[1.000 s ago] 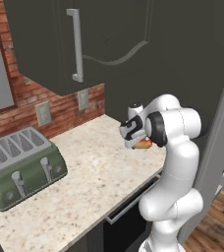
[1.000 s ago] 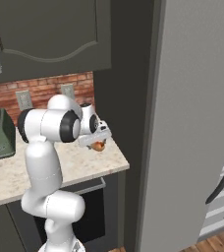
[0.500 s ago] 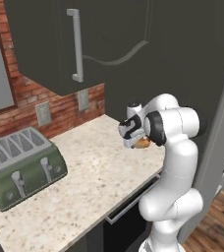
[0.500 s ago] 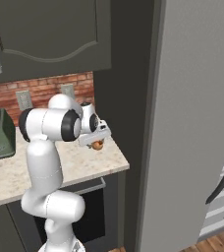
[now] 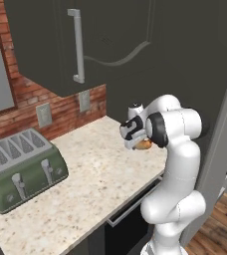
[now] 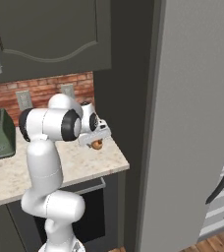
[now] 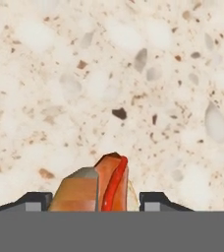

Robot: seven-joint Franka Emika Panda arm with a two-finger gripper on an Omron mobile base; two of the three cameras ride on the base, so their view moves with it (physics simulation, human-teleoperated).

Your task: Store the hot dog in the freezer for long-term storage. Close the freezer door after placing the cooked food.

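Note:
The hot dog, a small tan-orange bun with a red sausage, sits between my two fingertips just above the speckled counter. My gripper is shut on it and points down over the counter's right end. The hot dog peeks out below the hand. In the right base view the gripper holds the hot dog near the counter's right edge. The tall grey refrigerator stands to the right. White shelves and a dark bar handle show at its lower right.
A green toaster stands at the counter's left end. Dark wall cabinets hang above, one with a metal bar handle. A brick wall with outlets runs behind. The counter's front edge drops to dark lower cabinets.
The gripper's jaws have closed from wide open onto the hot dog. The arm has stayed almost where it was above the counter.

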